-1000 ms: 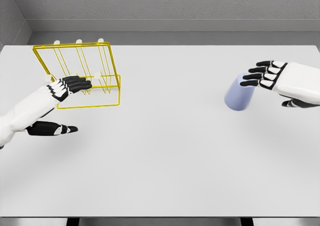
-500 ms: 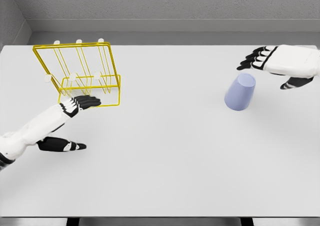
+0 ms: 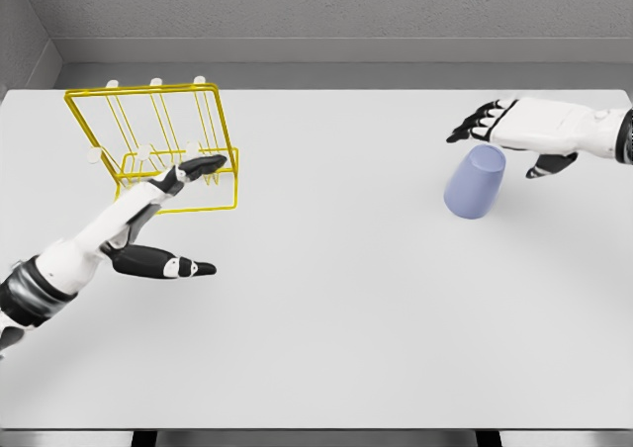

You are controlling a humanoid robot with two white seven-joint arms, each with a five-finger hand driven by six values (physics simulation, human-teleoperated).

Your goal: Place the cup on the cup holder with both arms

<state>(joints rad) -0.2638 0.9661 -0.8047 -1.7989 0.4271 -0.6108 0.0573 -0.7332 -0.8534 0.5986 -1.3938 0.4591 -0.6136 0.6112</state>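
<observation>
Pale blue plastic cup [image 3: 475, 181] stands upside down on the white table [image 3: 326, 299], right side, ungrasped. My right hand [image 3: 514, 126] hovers just behind it, fingers spread, empty. My left hand [image 3: 163, 215] is open too, fingertips at the yellow wire cup holder [image 3: 153, 145]. Next: drop right hand, wrap cup mid-body; left steadies rack.

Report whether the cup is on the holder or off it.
Off. The blue cup stands on the table at the right, far from the yellow wire cup holder at the left; neither hand holds it.
</observation>
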